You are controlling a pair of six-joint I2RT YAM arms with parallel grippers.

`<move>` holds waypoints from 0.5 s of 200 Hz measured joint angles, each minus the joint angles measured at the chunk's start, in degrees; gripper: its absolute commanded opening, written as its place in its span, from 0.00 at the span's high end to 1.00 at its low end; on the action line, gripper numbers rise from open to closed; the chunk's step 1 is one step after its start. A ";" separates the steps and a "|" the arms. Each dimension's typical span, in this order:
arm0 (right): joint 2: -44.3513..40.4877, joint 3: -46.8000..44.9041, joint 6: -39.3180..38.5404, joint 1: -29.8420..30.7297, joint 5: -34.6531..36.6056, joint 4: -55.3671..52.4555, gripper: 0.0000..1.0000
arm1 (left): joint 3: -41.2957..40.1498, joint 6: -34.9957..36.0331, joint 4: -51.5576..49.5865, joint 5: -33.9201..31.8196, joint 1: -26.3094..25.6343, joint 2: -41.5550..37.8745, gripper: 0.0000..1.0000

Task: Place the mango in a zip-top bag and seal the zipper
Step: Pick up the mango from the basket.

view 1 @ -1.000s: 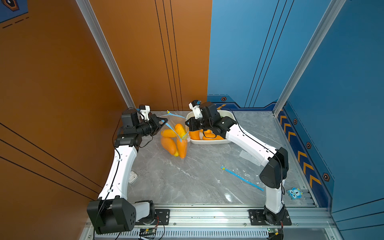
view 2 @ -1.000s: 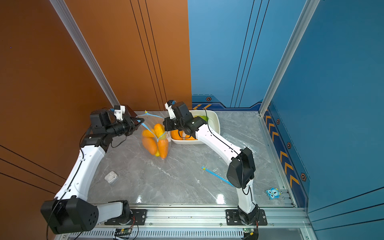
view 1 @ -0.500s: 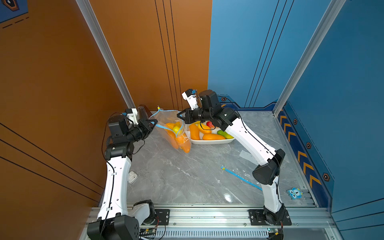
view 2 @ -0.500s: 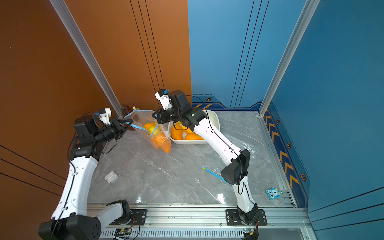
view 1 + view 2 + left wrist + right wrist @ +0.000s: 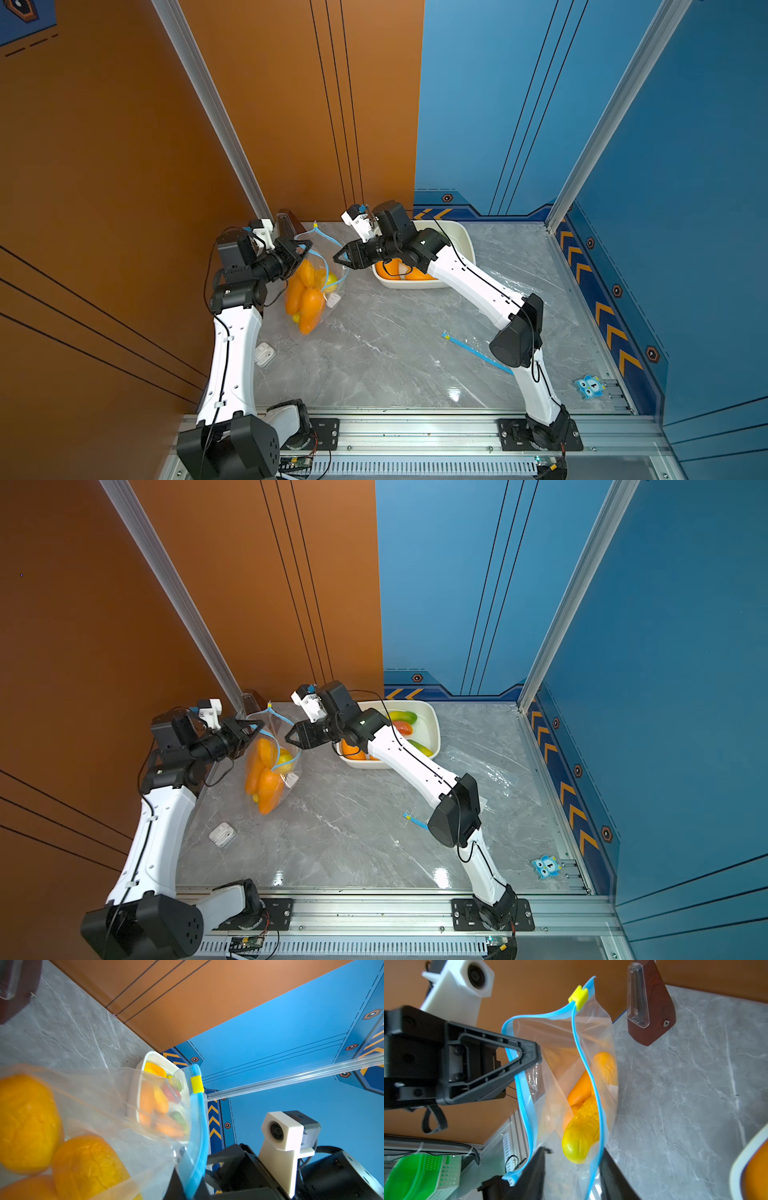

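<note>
The left hand (image 5: 302, 248) is pinching the blue zipper (image 5: 525, 1105) of the raised zip-top bag (image 5: 591, 1028), which is sagging beneath it with three orange mangoes (image 5: 311, 309) and a yellow one inside. The right hand (image 5: 340, 259), jaws apart and empty, is hovering at the opposite rim. Loading looks done, but sealing is not: the yellow slider (image 5: 578, 997) is sitting at one end. One tray (image 5: 432, 725) is sitting behind the right hand, and one spare bag (image 5: 486, 771) is lying on the surface (image 5: 395, 353).

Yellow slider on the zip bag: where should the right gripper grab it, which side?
Likely pinch the yellow slider across its flat sides from the tray side: it juts off the blue zipper end; left gripper holds the opposite strip.
</note>
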 measured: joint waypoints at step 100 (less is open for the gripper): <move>-22.60 -28.15 0.48 -16.28 -9.20 17.20 0.22 | 0.00 3.13 0.46 -1.49 -7.61 7.30 1.00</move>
